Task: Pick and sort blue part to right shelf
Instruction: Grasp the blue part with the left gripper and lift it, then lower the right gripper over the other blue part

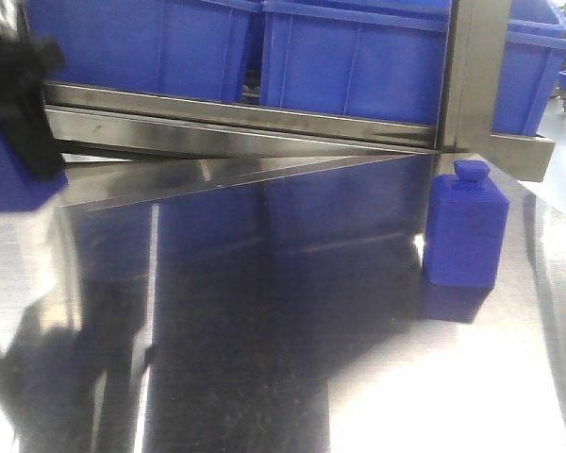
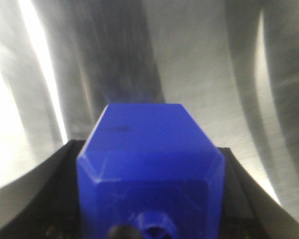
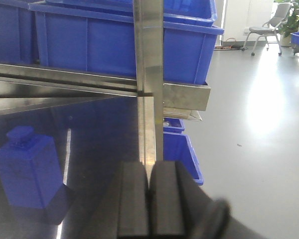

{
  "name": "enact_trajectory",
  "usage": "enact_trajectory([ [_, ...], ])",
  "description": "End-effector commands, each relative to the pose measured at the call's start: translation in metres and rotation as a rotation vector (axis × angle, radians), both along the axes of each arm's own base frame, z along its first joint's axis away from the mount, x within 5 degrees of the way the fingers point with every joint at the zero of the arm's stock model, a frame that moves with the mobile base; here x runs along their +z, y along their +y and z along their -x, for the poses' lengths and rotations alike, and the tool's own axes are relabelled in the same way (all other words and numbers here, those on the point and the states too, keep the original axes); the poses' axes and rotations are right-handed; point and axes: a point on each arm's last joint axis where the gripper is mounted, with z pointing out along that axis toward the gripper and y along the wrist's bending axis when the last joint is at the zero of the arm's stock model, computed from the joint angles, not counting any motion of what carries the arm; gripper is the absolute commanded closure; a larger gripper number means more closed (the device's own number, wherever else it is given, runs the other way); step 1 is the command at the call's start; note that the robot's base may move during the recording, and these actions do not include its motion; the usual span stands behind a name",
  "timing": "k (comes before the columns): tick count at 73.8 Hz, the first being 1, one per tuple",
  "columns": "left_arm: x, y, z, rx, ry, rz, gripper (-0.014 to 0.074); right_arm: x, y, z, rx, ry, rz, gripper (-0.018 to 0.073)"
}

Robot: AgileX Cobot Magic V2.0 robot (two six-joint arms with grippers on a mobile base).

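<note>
Steel table shone below my left gripper clasping a blue part, my right gripper pinched together, empty.

Industrial workshop or warehouse floor, steel-framed rack holding large open blue plastic bins, brushed stainless-steel worktable, glossy grey poured floor, further blue crates low beside the rack, grey office chair by the far wall.

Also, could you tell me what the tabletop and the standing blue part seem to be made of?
Tabletop: likely brushed steel; it mirrors the bins and glares. Standing blue part: probably moulded plastic, opaque, uniform colour, soft sheen, bevelled edges.
</note>
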Motion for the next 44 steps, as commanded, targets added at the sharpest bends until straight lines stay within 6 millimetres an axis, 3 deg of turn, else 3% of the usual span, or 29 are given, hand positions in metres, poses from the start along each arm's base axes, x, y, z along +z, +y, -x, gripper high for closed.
enact_trajectory([
  [1,0.038,0.007,0.025,0.008,-0.206,0.039,0.0293,0.015,0.0,0.003,0.0,-0.108,-0.001,0.0524],
  [18,0.056,0.03,0.097,0.032,-0.516,0.098,0.0293,0.014,0.0,0.003,-0.001,-0.092,-0.001,0.0524],
  [33,0.051,0.047,0.156,0.05,-0.749,0.155,0.0293,0.018,0.0,0.003,0.002,-0.133,-0.009,0.0524],
  [44,0.042,0.057,0.19,0.059,-0.885,0.192,0.0293,0.032,0.0,0.006,0.003,-0.173,-0.024,0.0524],
])
